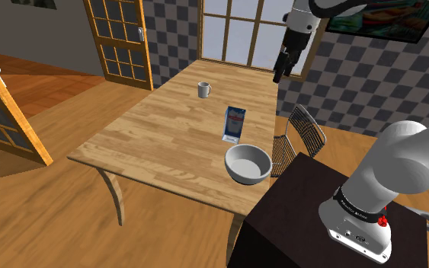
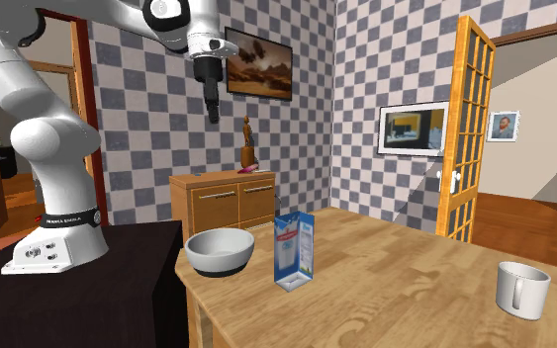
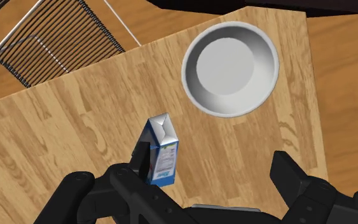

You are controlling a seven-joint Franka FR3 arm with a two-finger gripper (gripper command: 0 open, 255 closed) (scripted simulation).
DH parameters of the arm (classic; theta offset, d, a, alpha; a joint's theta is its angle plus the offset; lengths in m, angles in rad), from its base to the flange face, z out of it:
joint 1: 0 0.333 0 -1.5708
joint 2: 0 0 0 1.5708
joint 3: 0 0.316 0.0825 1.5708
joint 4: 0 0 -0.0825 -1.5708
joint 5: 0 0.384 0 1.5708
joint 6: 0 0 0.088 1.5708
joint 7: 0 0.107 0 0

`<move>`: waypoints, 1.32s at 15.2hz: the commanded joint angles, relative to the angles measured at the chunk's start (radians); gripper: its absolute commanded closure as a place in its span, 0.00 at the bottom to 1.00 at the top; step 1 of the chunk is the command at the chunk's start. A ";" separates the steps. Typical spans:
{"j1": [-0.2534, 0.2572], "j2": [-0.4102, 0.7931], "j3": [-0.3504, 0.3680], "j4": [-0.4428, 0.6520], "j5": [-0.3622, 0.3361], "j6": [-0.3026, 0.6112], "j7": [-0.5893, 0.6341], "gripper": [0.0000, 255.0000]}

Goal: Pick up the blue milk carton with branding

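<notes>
jaws spread wide, high over upright blue carton (image 3: 161,150); grey bowl (image 3: 230,68) near, mug (image 1: 203,89) well apart.

place: home dining room | wooden surface (image 1: 152,137) with wire chair (image 1: 304,129) beside it | sideboard (image 2: 232,203) bearing figurine (image 2: 249,141) | framed picture (image 2: 258,62) on checkered walls (image 2: 365,59) | glazed doors (image 1: 117,42) | window (image 1: 239,30) | wood floor (image 1: 45,213)

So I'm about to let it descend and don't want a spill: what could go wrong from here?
1. The milk carton stands upright and narrow. In the wrist view it lies nearer one finger of the open gripper than midway, so a straight descent might knock it over.
2. The grey bowl sits close beside the carton, so a finger could clip its rim.
</notes>
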 commanded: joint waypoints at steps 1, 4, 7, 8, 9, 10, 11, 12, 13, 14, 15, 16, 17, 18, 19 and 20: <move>0.001 0.063 -0.024 -0.013 -0.003 0.072 -0.031 0.00; 0.007 0.161 -0.052 -0.007 0.001 0.155 -0.074 0.00; 0.013 0.267 -0.079 0.012 0.014 0.233 -0.120 0.00; 0.015 0.303 -0.087 0.021 0.021 0.258 -0.136 0.00; 0.017 0.341 -0.094 0.031 0.028 0.281 -0.153 0.00; 0.018 0.379 -0.102 0.043 0.037 0.304 -0.170 0.00; 0.020 0.417 -0.108 0.056 0.047 0.326 -0.187 0.00; 0.021 0.456 -0.114 0.070 0.058 0.346 -0.206 0.00; 0.021 0.496 -0.118 0.085 0.070 0.366 -0.224 0.00; 0.021 0.535 -0.122 0.102 0.083 0.384 -0.243 0.00; 0.020 0.575 -0.125 0.120 0.097 0.401 -0.262 0.00; 0.018 0.615 -0.126 0.140 0.112 0.417 -0.281 0.00; 0.015 0.656 -0.127 0.161 0.127 0.432 -0.300 0.00; 0.011 0.696 -0.126 0.183 0.142 0.445 -0.319 0.00; 0.006 0.736 -0.124 0.206 0.156 0.458 -0.338 0.00; 0.000 0.777 -0.120 0.231 0.171 0.468 -0.355 0.00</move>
